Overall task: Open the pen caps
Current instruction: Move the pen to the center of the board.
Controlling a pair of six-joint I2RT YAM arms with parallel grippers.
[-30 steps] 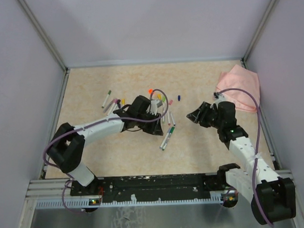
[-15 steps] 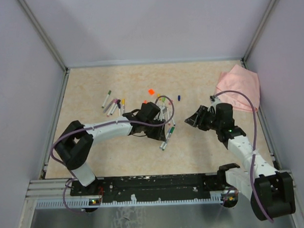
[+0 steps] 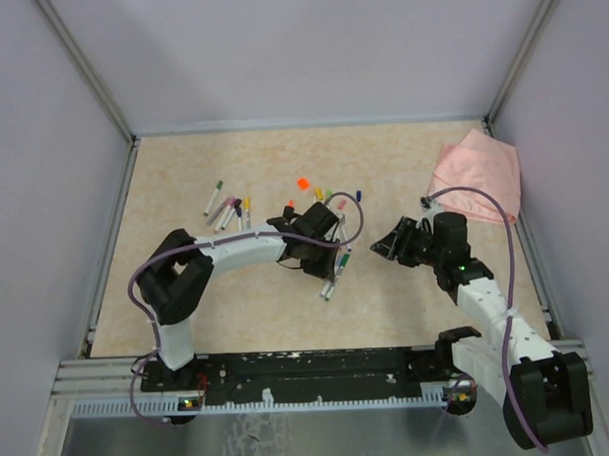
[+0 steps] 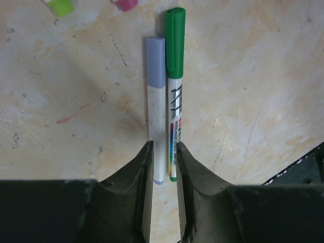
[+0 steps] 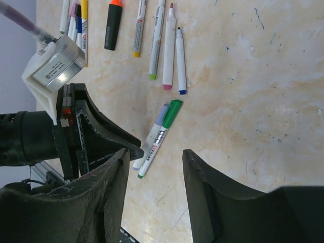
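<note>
Two slim white pens lie side by side on the table, one with a lavender cap (image 4: 156, 50) and one with a green cap (image 4: 175, 30). They also show in the top view (image 3: 332, 275) and the right wrist view (image 5: 158, 136). My left gripper (image 4: 164, 147) (image 3: 325, 255) is low on the table with its jaws close around the tail ends of both pens, which fill the narrow gap. My right gripper (image 3: 387, 247) (image 5: 154, 152) is open and empty, a little to the right of the pens and facing them.
Several more capped pens (image 3: 226, 207) lie at the left, others in a row (image 5: 157, 35) behind the left gripper with a black highlighter (image 5: 113, 20). A loose orange cap (image 3: 303, 183) and a blue cap (image 3: 358, 196) lie farther back. A pink cloth (image 3: 480, 170) lies at the right.
My left gripper has come down onto the tail ends of the lavender and green pens. The right gripper shifted slightly nearer.
</note>
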